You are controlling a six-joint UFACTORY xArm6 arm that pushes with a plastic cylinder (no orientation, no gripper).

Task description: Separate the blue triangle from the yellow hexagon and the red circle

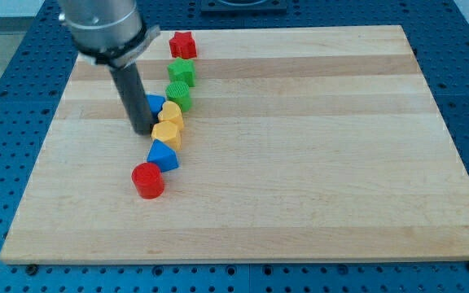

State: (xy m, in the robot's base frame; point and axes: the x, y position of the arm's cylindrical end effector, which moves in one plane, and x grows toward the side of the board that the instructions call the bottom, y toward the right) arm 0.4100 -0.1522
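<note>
The blue triangle [164, 155] lies left of the board's middle. It touches the yellow hexagon [167, 133] just above it and the red circle [147, 180] just below and to its left. My tip [142, 130] rests on the board at the left side of the yellow hexagon, above the blue triangle and a little apart from it. The dark rod rises from there toward the view's top left.
A line of blocks runs up from the hexagon: a second yellow block [171, 113], a blue block [155, 104] partly behind the rod, a green circle [178, 96], a green block [181, 72] and a red star [182, 44]. The wooden board [316, 163] lies on a blue perforated table.
</note>
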